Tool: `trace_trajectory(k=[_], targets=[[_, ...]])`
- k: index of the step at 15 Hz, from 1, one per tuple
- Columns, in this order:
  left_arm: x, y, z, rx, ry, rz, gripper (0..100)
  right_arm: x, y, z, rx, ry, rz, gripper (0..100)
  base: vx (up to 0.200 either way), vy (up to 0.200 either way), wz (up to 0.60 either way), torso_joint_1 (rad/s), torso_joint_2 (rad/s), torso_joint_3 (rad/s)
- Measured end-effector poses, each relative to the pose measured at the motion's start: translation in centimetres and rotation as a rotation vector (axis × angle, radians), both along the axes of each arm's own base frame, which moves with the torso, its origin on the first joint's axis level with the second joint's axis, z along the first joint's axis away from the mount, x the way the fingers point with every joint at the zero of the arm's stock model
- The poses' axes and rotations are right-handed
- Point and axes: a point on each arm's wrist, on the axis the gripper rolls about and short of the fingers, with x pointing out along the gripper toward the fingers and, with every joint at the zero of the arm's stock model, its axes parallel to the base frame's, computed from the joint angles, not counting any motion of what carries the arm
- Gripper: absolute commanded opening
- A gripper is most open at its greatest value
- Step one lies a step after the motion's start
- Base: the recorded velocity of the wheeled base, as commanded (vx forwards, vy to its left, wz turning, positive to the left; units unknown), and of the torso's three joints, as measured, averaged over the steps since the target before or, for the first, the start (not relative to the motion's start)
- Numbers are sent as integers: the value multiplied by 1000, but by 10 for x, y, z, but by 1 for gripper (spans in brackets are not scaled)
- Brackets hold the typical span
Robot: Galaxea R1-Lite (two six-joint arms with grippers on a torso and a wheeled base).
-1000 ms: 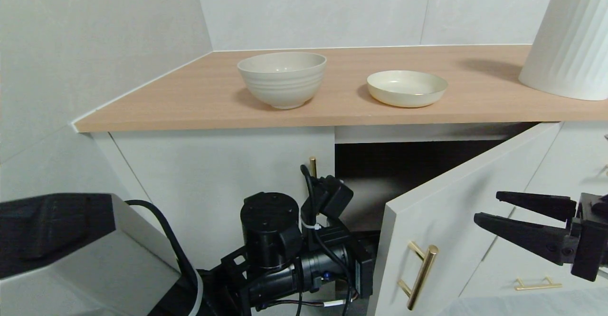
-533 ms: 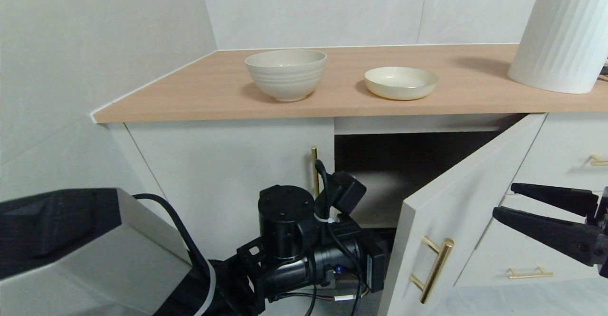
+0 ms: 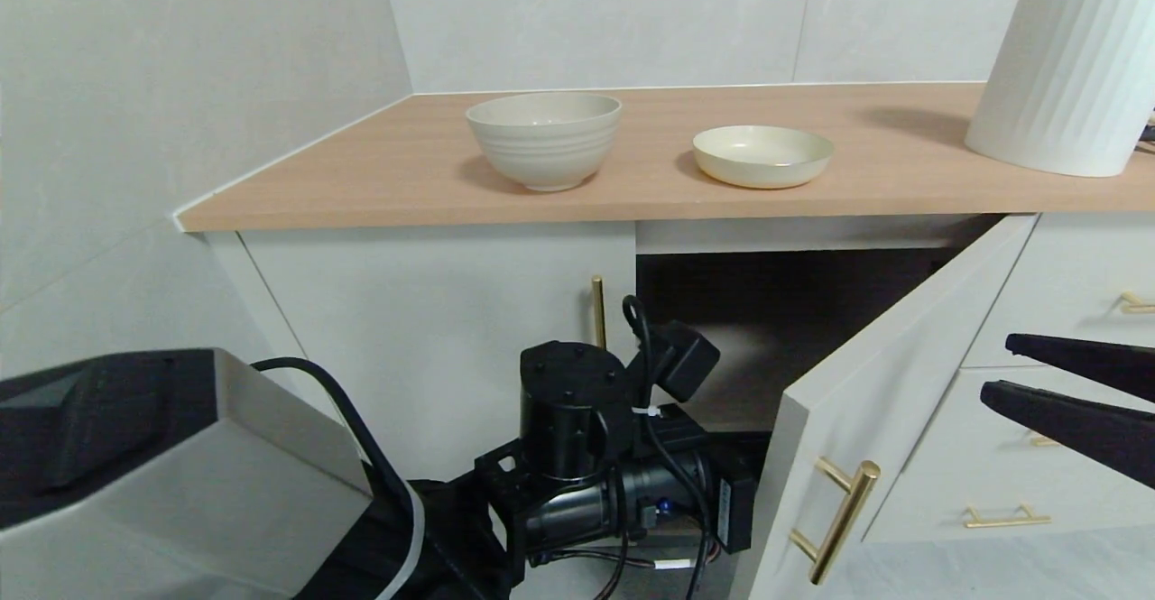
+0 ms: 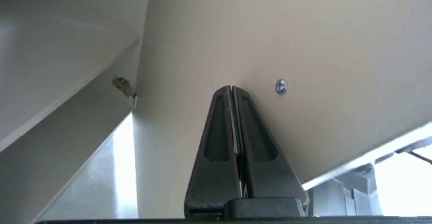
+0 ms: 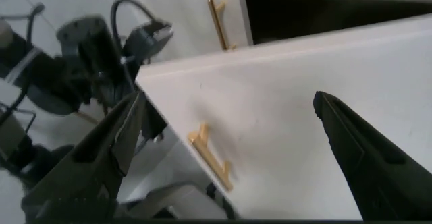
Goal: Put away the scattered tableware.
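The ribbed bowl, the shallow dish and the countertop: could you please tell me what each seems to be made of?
Bowl: likely glazed ceramic or melamine, cream, soft sheen, moulded ridges.
Dish: similar, paler yellow-cream, glossier inside.
Countertop: wood or wood-look laminate, matte, with straight grain lines.

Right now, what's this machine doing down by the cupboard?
A two-armed robot is pushing the cupboard door open. The cupboard door stands partly open; the left gripper, shut, sits low at the opening against a pale panel, and the right gripper hangs open just outside the door. The bowl and the shallow dish sit on the counter, not yet put away.
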Motion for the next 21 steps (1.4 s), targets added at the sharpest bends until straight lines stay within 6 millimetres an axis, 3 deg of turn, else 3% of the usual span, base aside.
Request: trace_trajectory(k=[5,8,17,21], targets=[[-2,-12,11,11,7,-14,0,-9,-4,13,17,-38,-2,100,-160,0,0,5,3,0],[-7,-17,13,2,2,-38,0,-12,-6,17,25,-58,-5,100,0,0,0,0,0,0],[6,-35,6,28,19,-21,0,-18,-8,26,44,-101,-6,100,0,0,0,0,0,0],[-5,-46,9,30,15,-39,0,-20,-9,41,68,-148,-8,100,-50,0,0,-1,1,-1]])
